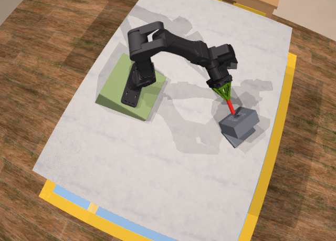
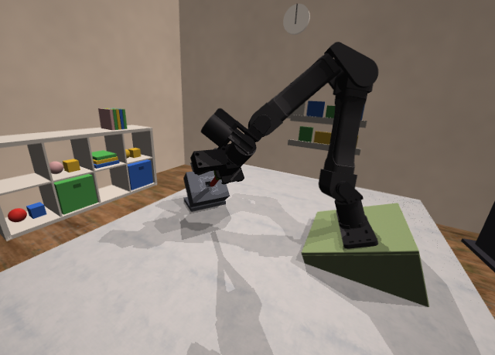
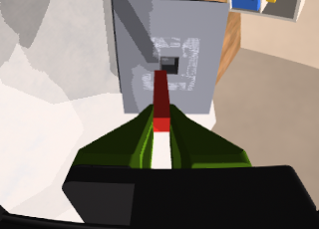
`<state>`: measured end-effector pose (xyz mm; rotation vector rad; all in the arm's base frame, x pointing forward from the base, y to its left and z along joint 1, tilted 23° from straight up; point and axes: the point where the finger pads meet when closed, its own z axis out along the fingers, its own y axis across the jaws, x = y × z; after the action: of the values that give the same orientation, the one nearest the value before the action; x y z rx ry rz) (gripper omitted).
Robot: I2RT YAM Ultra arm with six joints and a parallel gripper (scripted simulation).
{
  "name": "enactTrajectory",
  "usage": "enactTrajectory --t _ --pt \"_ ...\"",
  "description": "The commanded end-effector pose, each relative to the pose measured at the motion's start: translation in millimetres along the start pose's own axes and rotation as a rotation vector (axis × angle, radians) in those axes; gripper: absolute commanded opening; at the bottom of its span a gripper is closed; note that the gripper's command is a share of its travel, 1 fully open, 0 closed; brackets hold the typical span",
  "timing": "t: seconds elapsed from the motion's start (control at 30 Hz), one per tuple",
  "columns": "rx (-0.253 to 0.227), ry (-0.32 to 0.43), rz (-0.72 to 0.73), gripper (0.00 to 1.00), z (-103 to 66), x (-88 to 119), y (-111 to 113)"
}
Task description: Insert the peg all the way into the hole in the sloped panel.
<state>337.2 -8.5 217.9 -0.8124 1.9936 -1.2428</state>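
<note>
My gripper (image 1: 227, 96) (image 3: 161, 112), with green fingers, is shut on the red peg (image 1: 230, 107) (image 2: 214, 181) (image 3: 159, 92). The peg points down at the grey sloped panel (image 1: 245, 122) (image 2: 197, 196) (image 3: 134, 64) on the right side of the white table. The peg's tip sits at the dark square hole (image 1: 236, 115) (image 3: 170, 64) in the panel's face, with most of the red shaft still showing between the fingers and the panel. In the wrist view the peg's tip is off to the left of the hole's centre.
The arm stands on a green wedge base (image 1: 114, 93) (image 2: 395, 231) at the table's left. The table's yellow edge (image 1: 287, 78) runs close behind the panel. A shelf with boxes (image 2: 76, 175) stands off the table.
</note>
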Motion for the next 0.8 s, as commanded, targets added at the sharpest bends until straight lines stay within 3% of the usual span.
enactTrajectory --t 0.0,0.4,0.77 --pt "0.011 -0.005 0.023 0.0 -9.8 -2.7 -12.6" --pt "0.01 -0.004 0.023 0.0 -18.9 -5.7 -20.0" --pt "0.011 -0.005 0.023 0.0 -6.6 -7.5 -22.0"
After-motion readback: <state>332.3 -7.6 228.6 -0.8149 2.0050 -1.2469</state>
